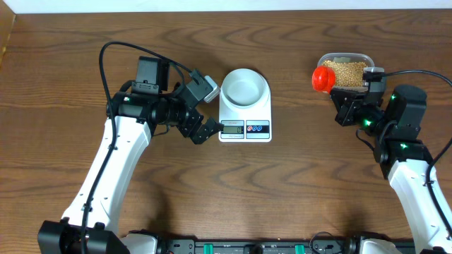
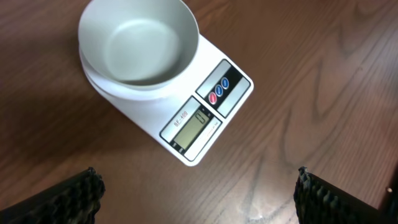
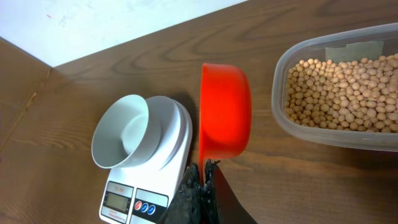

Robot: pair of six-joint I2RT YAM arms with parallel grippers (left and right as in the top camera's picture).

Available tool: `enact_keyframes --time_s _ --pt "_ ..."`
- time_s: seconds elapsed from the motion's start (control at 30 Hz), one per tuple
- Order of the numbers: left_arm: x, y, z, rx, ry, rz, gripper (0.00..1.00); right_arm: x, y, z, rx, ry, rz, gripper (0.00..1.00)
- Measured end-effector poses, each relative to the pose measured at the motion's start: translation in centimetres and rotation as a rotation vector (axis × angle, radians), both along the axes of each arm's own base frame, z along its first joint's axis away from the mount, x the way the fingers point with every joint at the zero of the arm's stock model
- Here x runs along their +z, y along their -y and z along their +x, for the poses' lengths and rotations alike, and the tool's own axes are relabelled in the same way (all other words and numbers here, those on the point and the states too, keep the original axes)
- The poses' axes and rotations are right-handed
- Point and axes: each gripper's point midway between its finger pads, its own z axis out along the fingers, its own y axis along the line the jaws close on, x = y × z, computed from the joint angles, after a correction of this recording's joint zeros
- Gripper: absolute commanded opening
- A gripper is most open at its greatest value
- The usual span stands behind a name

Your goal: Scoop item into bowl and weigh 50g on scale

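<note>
Wood-grain table (image 1: 296, 190): white round bowl (image 1: 244, 86) sits empty on flat white scale (image 1: 245, 129), tan beans (image 1: 345, 73) all in clear plastic tub (image 1: 343, 57), right gripper (image 3: 204, 180) pinching red scoop (image 3: 225, 109), left gripper (image 2: 198, 193) wide apart; scooping unstarted.

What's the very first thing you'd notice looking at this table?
The bright red scoop jumps out first, held by the right gripper on the right side of the table. It sits just beside a clear container full of small tan beans. In the middle of the table, an empty white bowl sits on a white scale.
</note>
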Motion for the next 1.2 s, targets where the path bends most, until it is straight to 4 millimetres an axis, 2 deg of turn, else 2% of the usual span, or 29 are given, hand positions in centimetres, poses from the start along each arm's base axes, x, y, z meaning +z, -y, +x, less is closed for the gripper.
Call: enact_keyframes --time_s 0.37,0.6,0.67,0.93,1.1,1.2 --pt "0.0 0.0 0.1 -0.001 0.005 0.0 1.0 0.0 -0.1 -0.1 0.004 -0.003 0.004 0.01" --pt "0.0 0.0 0.1 -0.002 0.006 0.0 1.0 0.0 0.3 -0.7 -0.03 -0.129 0.011 0.01" --pt "0.0 0.0 0.1 -0.002 0.007 0.0 1.0 1.1 0.8 -0.6 -0.057 -0.162 -0.003 0.01" --pt "0.0 0.0 0.1 0.0 0.007 0.003 1.0 7.3 2.8 -0.4 -0.149 -0.182 -0.091 0.01" --pt "0.0 0.0 0.1 0.0 0.006 0.003 1.0 9.5 4.1 -0.4 -0.184 -0.223 -0.138 0.01" --pt "0.0 0.0 0.1 0.0 0.007 0.003 1.0 9.7 5.3 0.3 -0.194 -0.277 -0.165 0.01"
